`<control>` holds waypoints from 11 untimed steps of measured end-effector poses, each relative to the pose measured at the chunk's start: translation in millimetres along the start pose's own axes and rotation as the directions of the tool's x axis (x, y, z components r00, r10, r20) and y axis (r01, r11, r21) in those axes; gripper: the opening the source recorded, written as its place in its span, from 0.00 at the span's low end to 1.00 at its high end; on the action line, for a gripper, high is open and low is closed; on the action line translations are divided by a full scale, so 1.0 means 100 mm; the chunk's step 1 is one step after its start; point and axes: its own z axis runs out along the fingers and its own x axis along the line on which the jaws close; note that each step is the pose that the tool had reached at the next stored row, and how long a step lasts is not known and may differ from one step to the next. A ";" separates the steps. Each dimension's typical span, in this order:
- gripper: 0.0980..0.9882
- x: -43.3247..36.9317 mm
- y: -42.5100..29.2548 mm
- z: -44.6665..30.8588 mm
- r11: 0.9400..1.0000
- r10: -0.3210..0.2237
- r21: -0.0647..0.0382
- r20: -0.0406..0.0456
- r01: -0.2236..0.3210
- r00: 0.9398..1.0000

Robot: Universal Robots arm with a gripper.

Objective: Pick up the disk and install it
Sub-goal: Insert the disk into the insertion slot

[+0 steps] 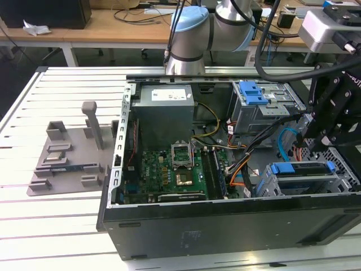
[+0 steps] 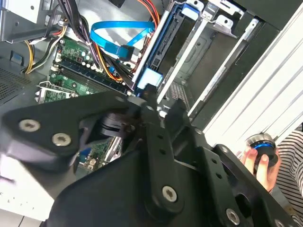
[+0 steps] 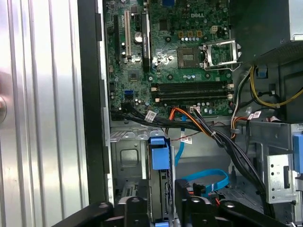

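Scene: an open computer case [image 1: 225, 226] lies on its side on a white slatted surface [image 1: 56, 226].
My end effector: in the exterior view, my black end effector [image 1: 316, 132] hangs over the case's corner at that view's right, just above the drive cage [image 1: 338, 183].
End effector state: it is part open.
The disk: the disk [image 1: 285, 168] sits on edge in that drive cage inside the case, with its blue rail and blue tab facing up.
Disk in the wrist views: in both wrist views the disk's blue tab [image 3: 158, 153] [image 2: 152, 75] is right at my end effector [image 3: 163, 205] [image 2: 154, 106]. I cannot tell whether they touch.
Motherboard: the green motherboard [image 1: 169, 169] covers the case's floor, towards the exterior view's left.
Power supply: a grey box [image 1: 163, 104] stands against the case's far wall.
Blue latch: a ribbed blue latch [image 1: 254, 93] tops a second cage at the case's far side.
Cable: a flat blue cable [image 3: 208, 182] loops inside the case, near the disk.
Fixture: a grey fixture [image 1: 67, 152] rests on the surface outside the case, at the exterior view's left.
Person: a hand [image 2: 258, 163] outside the case holds a round black-and-blue knob.
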 end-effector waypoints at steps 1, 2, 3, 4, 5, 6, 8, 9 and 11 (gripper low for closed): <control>0.22 0.000 0.000 0.000 1.000 0.000 0.000 0.000 0.000 1.000; 0.15 0.000 0.000 0.000 1.000 0.000 0.000 0.000 0.000 1.000; 0.15 0.000 0.000 0.000 1.000 0.000 0.000 0.000 0.000 1.000; 0.09 0.000 0.000 0.000 1.000 0.000 0.000 0.000 0.000 1.000; 0.01 0.000 0.000 0.000 1.000 0.000 0.000 0.000 0.000 1.000; 0.01 0.000 0.000 0.000 1.000 0.000 0.000 0.000 0.000 1.000; 0.01 0.000 0.000 0.000 1.000 0.000 0.000 0.000 0.000 1.000; 0.01 0.000 0.000 0.000 1.000 0.000 0.000 0.000 0.000 1.000; 0.01 0.000 0.000 0.000 1.000 0.000 0.000 -0.001 0.000 1.000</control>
